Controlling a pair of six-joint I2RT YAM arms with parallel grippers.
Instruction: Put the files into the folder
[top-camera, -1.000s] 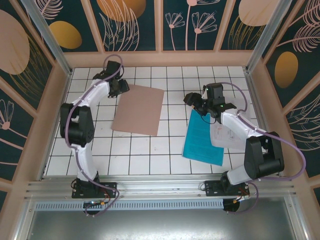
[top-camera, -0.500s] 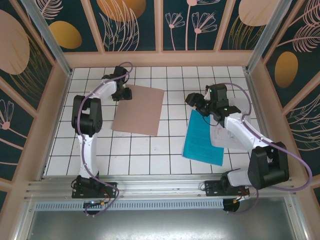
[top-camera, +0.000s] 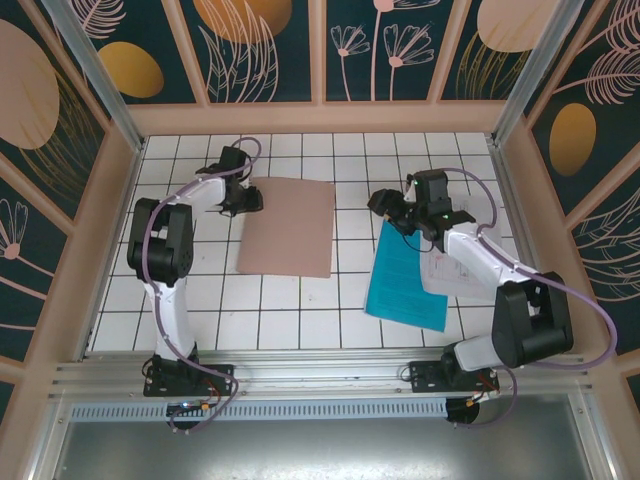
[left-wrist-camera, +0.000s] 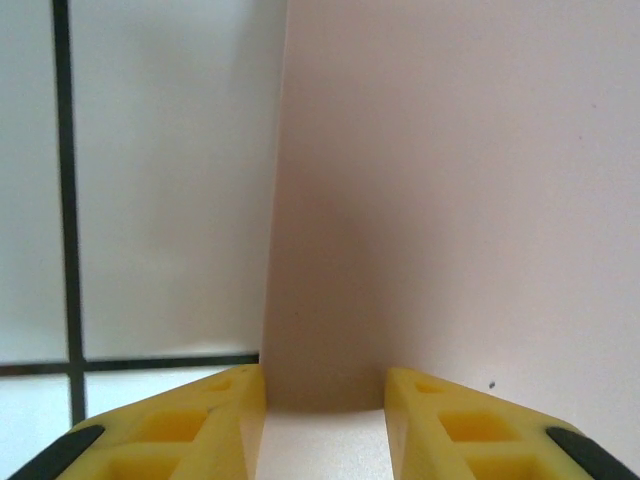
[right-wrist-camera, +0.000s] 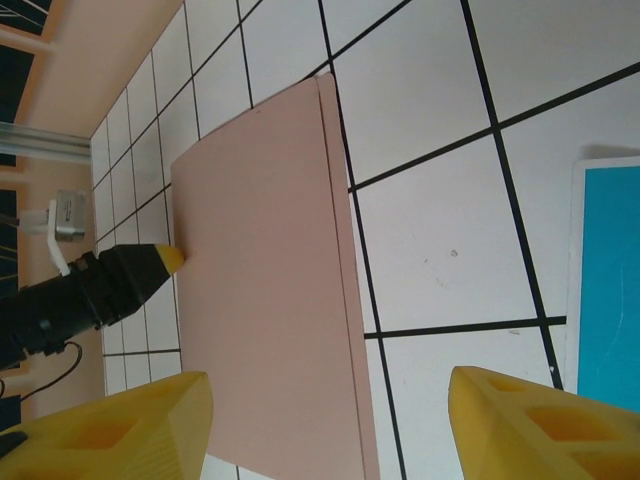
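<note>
The pinkish-brown folder (top-camera: 286, 228) lies shut and flat on the tiled table, its sides square to the grid. My left gripper (top-camera: 247, 198) rests low at the folder's left edge, jaws a little apart over the card (left-wrist-camera: 450, 200), gripping nothing. From the right wrist view, one of its yellow fingertips (right-wrist-camera: 168, 258) touches that edge of the folder (right-wrist-camera: 265, 280). The files lie at the right: a teal-blue sheet (top-camera: 405, 280) with white printed sheets (top-camera: 437, 272) beside it. My right gripper (top-camera: 388, 206) hovers open at the teal sheet's far end, empty (right-wrist-camera: 328, 388).
Wooden walls and aluminium posts ring the white tiled table (top-camera: 300, 310). Between the folder and the teal sheet (right-wrist-camera: 610, 290) runs a strip of bare tiles about one tile wide. The arm bases stand at the near edge.
The folder has turned from tilted to square and slid slightly right. My left gripper came down along its left edge and its jaws narrowed. The right gripper barely moved.
</note>
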